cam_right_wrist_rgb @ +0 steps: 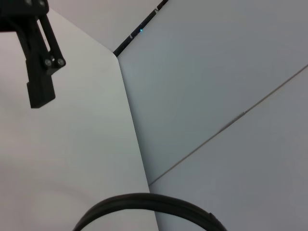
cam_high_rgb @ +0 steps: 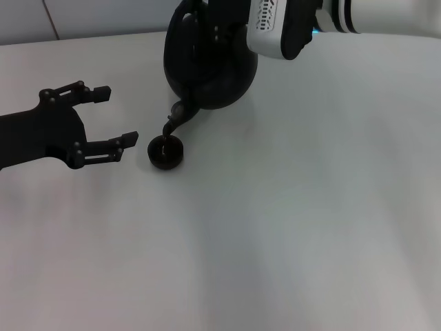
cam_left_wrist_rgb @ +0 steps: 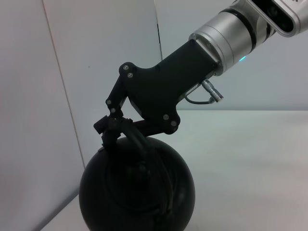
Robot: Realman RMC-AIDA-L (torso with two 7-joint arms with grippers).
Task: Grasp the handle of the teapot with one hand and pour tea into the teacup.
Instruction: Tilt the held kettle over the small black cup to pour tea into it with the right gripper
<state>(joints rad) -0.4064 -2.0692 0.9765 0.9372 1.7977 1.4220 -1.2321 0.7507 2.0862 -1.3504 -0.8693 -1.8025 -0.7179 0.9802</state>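
The large black teapot (cam_high_rgb: 210, 65) is lifted and tilted, its spout (cam_high_rgb: 178, 114) pointing down over the tiny black teacup (cam_high_rgb: 166, 152) on the white table. A dark stream runs from the spout into the cup. My right gripper (cam_high_rgb: 198, 12) is shut on the arched black handle (cam_left_wrist_rgb: 137, 140) at the top of the pot; the left wrist view shows this grip (cam_left_wrist_rgb: 113, 126) above the round pot (cam_left_wrist_rgb: 137, 190). The handle's arc also shows in the right wrist view (cam_right_wrist_rgb: 144, 202). My left gripper (cam_high_rgb: 118, 114) is open and empty, just left of the cup.
The white table (cam_high_rgb: 289, 227) stretches out in front and to the right. A pale wall (cam_high_rgb: 83, 17) runs behind the table's far edge. One finger of the left gripper (cam_right_wrist_rgb: 41, 62) shows in the right wrist view.
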